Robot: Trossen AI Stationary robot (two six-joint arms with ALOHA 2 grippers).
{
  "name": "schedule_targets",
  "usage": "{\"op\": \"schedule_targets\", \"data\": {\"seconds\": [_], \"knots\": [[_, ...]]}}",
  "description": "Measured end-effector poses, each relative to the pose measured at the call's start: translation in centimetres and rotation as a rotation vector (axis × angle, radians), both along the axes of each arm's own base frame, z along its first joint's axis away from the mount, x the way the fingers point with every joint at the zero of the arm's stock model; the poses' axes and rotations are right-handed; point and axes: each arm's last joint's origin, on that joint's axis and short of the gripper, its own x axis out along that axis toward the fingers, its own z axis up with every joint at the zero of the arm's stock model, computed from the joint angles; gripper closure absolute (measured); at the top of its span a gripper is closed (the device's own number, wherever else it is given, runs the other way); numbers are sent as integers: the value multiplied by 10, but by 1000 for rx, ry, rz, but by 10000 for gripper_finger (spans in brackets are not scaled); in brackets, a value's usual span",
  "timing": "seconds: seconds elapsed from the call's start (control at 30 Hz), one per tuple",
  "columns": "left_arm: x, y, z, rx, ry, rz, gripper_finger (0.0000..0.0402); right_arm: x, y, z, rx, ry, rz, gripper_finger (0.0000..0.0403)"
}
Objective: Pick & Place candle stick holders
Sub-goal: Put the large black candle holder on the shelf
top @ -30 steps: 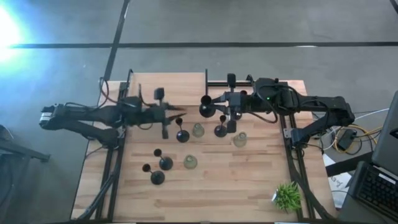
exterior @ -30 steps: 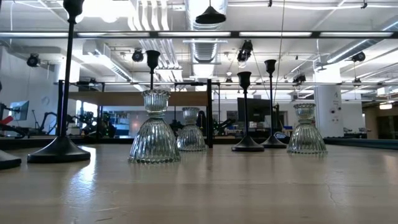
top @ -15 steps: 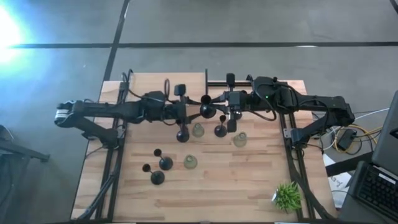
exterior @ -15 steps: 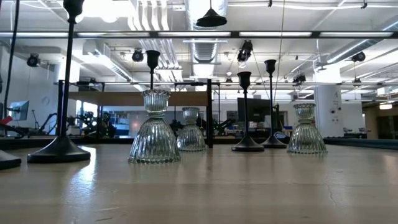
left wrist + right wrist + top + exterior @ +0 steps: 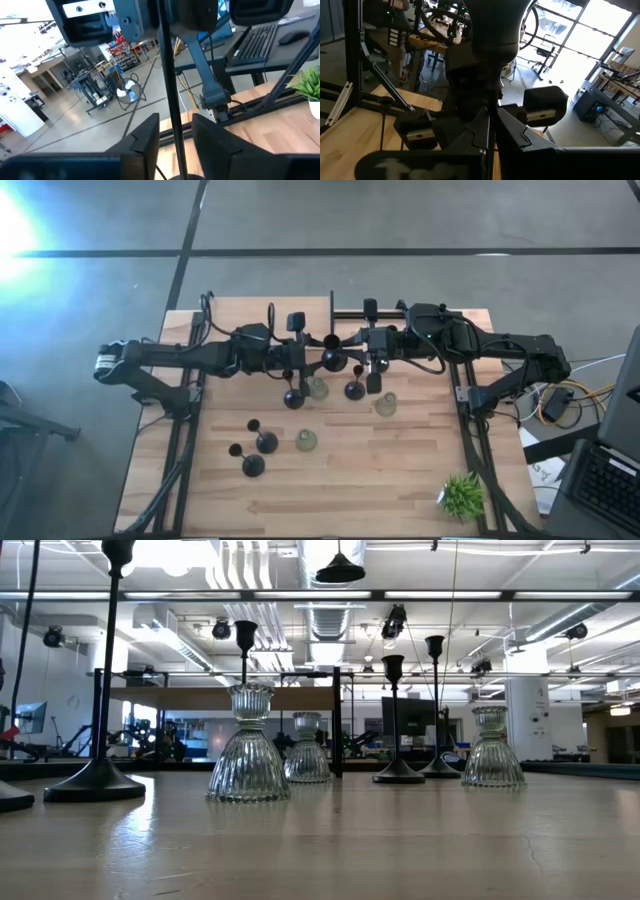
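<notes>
A tall black candle stick holder [image 5: 331, 360] hangs in the air over the table's far middle, with my right gripper [image 5: 352, 360] shut on its thin stem. Its round base [image 5: 340, 568] shows high above the table in the low view. My left gripper [image 5: 176, 120] is open and faces the right one. Its two fingers stand on either side of the stem [image 5: 167, 60], with a gap on each side. Other black holders [image 5: 293, 398] [image 5: 355, 390] [image 5: 265, 442] and pale glass ones [image 5: 318, 388] [image 5: 386, 404] [image 5: 306, 440] stand on their bases on the table. My right gripper pinches the holder's thin stem [image 5: 490, 112] between its two fingers [image 5: 470, 132]. The fingers come in level from the table's right side and lie across the stem. The holder stands upright in the hold, lifted clear of the table.
A small green potted plant [image 5: 462, 495] stands at the near right corner. More small black holders [image 5: 253, 465] [image 5: 236, 449] sit near the left front. Bare wood [image 5: 400, 470] lies between the plant and the glass holders. A black frame rail [image 5: 340, 312] runs along the far edge.
My left gripper has gone toward the table's right edge, up to the held holder, and its fingers now stand around the stem. My right gripper and the holder have kept still.
</notes>
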Motion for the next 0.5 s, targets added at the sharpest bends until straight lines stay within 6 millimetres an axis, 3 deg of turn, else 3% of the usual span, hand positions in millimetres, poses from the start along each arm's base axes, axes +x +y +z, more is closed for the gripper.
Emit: {"op": "schedule_targets", "data": {"seconds": [0.23,0.5], "knots": [[-1,0,1,-16,-18,2,384,0,0,0,-9,3,0,394],[-4,1,2,-13,-9,45,385,-4,-1,1,19,4,-15,386]]}}
